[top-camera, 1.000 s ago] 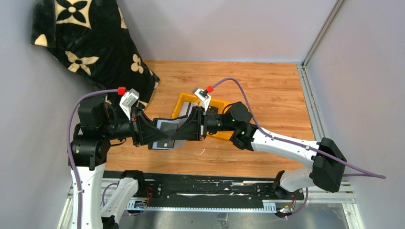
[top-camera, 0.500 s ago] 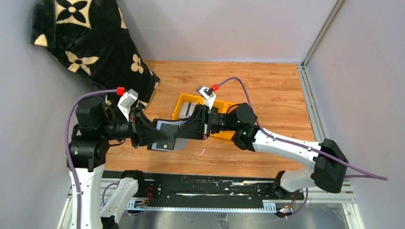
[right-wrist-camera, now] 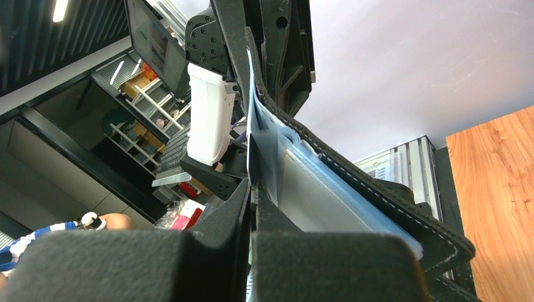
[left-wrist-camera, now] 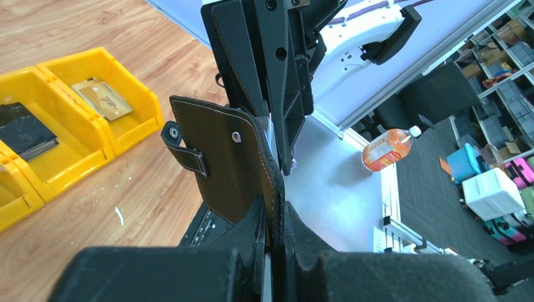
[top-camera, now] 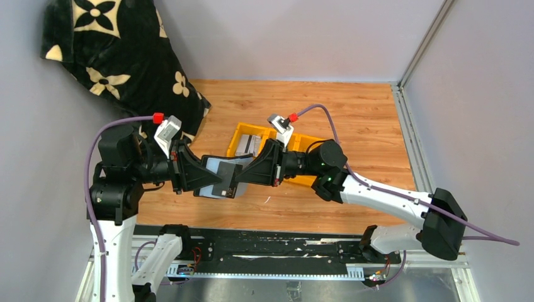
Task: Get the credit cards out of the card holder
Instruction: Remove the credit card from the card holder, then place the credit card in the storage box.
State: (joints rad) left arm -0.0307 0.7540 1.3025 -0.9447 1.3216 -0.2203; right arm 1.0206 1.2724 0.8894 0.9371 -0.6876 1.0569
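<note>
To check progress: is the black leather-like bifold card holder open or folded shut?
Open. The card holder is spread between left gripper and right gripper, pale inside up.

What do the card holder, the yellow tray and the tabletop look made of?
Card holder: dark leather or imitation leather, with a matte, finely grained surface and pale stitching along the edge.
Yellow tray: moulded plastic, smooth and slightly glossy.
Tabletop: wood or wood-look laminate with a visible plank grain; the pictures do not show which.

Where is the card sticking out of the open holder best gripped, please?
Grip the card on its exposed edge, pinched across both flat faces. Come from the right, opposite the left gripper clamping the card holder. The right gripper is shut there.
</note>
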